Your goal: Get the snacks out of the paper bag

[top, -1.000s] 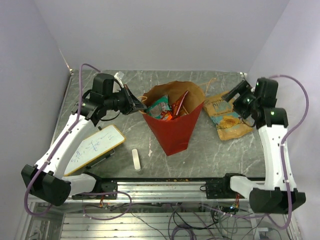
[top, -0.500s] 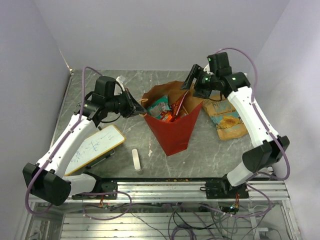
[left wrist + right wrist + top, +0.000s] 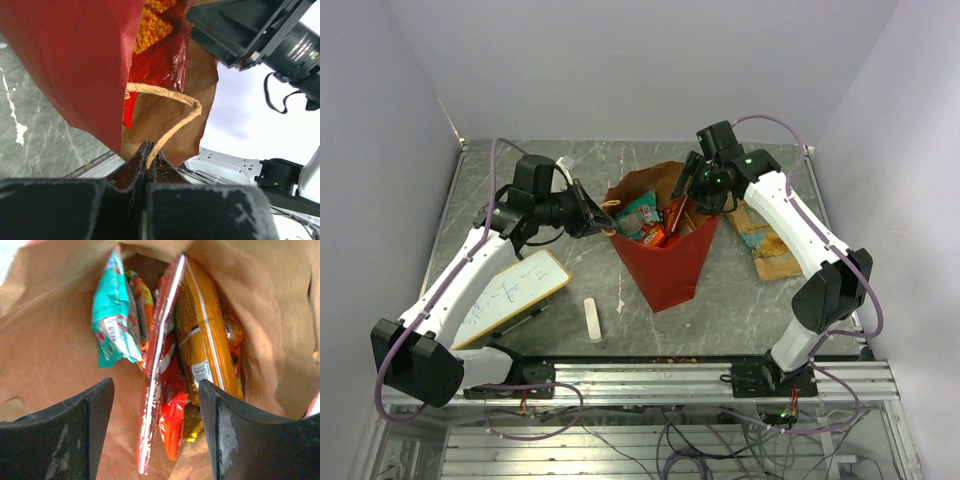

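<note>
Grey marble counter [image 3: 760, 300] is carrying the paper bag [image 3: 665, 265], standing centre-frame in the top view. Left claw [image 3: 146, 152] is clenching the bag's tan handle [image 3: 172, 97], prob. bracing it. Right claw [image 3: 155, 390] is hovering released over the bag's mouth, w/ snacks [image 3: 205, 355] (teal, red, orange) sitting inside. One crumpled packet [image 3: 775, 240] is lying right of the bag, apparently out already; most of the job is remaining.
</note>
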{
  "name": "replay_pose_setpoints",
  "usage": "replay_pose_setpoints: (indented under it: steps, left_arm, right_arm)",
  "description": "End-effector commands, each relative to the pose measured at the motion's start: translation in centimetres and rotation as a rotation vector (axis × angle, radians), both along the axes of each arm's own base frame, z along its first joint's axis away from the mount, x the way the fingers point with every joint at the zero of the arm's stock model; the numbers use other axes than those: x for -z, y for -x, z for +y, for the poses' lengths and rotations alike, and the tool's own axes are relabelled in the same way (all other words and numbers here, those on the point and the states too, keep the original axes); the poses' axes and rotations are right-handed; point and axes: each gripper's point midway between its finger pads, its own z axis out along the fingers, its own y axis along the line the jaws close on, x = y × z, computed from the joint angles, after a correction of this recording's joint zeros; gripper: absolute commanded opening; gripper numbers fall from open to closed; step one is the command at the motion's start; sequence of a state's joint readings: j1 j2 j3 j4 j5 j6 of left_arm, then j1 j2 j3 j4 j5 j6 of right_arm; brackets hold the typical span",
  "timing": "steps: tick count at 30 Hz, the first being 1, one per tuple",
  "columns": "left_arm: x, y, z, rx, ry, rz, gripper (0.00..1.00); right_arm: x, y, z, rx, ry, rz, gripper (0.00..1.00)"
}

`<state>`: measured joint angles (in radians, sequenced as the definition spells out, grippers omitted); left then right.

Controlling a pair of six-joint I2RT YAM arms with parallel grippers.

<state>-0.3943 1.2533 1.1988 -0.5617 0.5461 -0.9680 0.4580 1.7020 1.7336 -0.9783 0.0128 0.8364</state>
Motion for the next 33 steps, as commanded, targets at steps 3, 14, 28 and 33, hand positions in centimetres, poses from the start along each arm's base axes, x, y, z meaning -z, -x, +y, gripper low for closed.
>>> replay_pose_setpoints:
  steps: [3,14,28,33]
  left_arm:
    - [-1.7,0.7,-0.1,0.020,0.023,-0.039,0.07]
    - [-2.0,1.4,-0.5,0.053,0.024,-0.090,0.07]
    - [-4.2,1.8,0.3,0.009,0.038,-0.163,0.07]
    - [-3.2,2.0,0.2,0.019,0.041,-0.137,0.07]
  right_arm:
    - [2.9,2.0,0.2,0.126,0.037,0.072,0.62]
    - [-0.1,0.9,2.8,0.122,0.065,0.009,0.17]
    - [-12.2,1.1,5.2,0.105,-0.243,-0.215,0.00]
    - [-19.1,2.3,4.4,0.068,-0.360,-0.402,0.00]
